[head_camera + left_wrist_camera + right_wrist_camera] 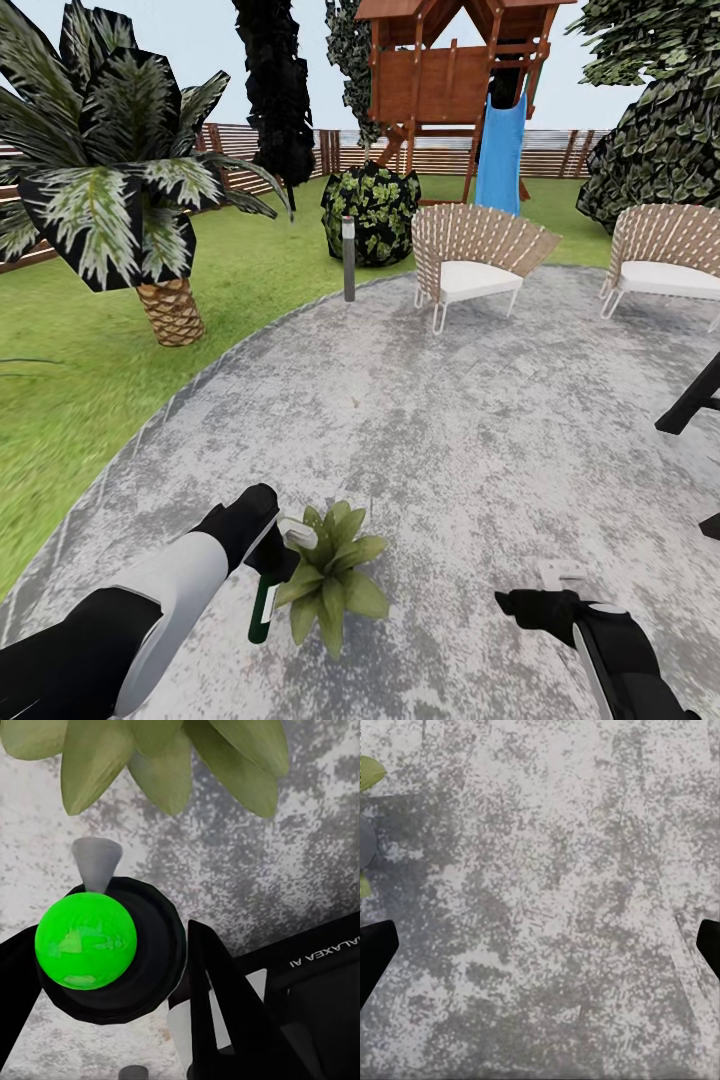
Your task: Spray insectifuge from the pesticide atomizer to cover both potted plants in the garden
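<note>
My left gripper is shut on the pesticide atomizer; its dark green bottle hangs down and its pale grey spray head points at a potted plant right beside it on the paved patio. In the left wrist view the black fingers hold the atomizer, a bright green ball sits on it, the grey nozzle sticks forward, and the potted plant's leaves hang just beyond. My right gripper hovers open over bare paving to the right of the plant, with its fingertips wide apart.
The round grey patio borders lawn on the left. Two woven chairs stand at the far side, with a bollard lamp, a palm, a bush, a play tower with a blue slide and a fence. A black bar juts in at the right.
</note>
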